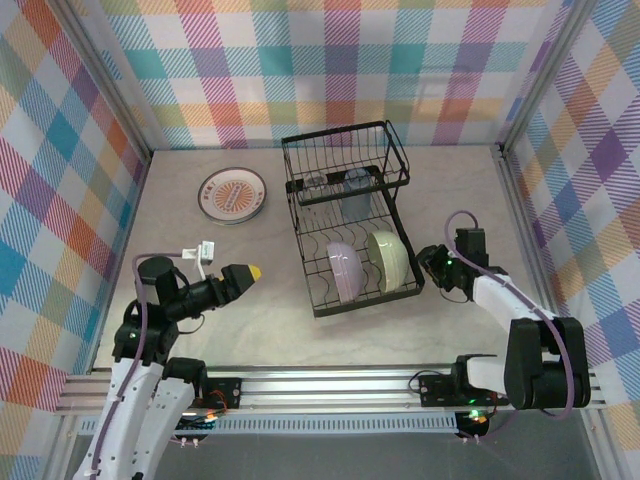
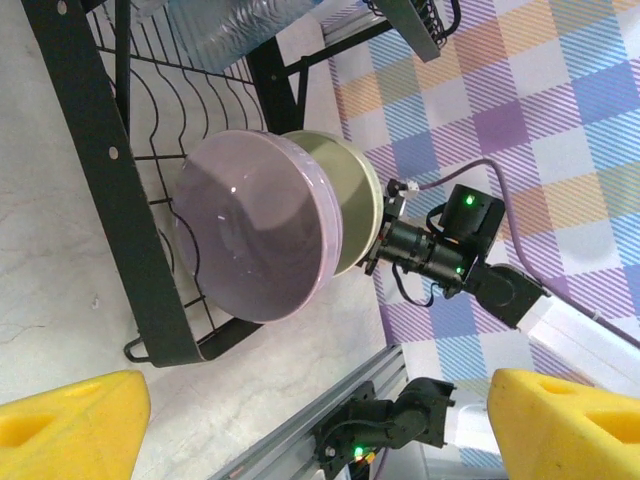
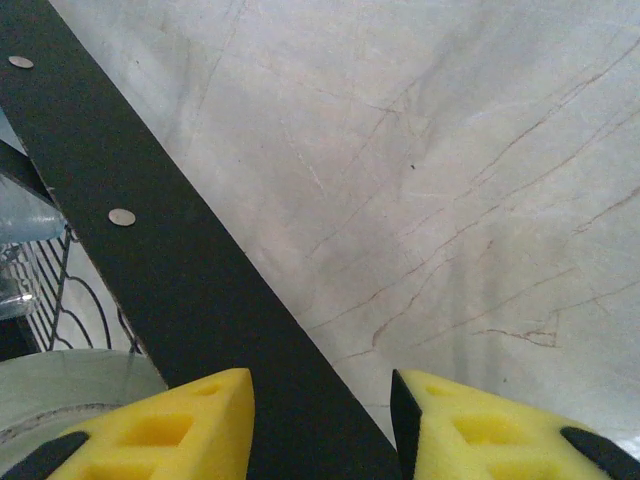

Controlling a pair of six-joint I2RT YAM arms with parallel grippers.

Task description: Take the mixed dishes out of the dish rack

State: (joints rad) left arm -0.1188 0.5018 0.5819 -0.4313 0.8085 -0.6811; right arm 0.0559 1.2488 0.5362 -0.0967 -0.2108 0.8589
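Top external: black wire dish rack (image 1: 366, 301) central on bench (image 1: 250, 335), lavender bowl (image 1: 343, 272) and pale green bowl (image 1: 388, 260) upright in lower slots, glass tumblers (image 1: 355, 195) in raised basket, orange-patterned plate (image 1: 232, 194) flat at left. Left gripper (image 1: 251, 271) wide, empty, pointing toward rack from nearby. Right gripper (image 3: 320, 420) narrowed onto rack's black frame bar, beside pale green bowl.

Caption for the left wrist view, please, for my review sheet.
Open left gripper facing a lavender bowl and a pale green bowl standing on edge in the black dish rack.
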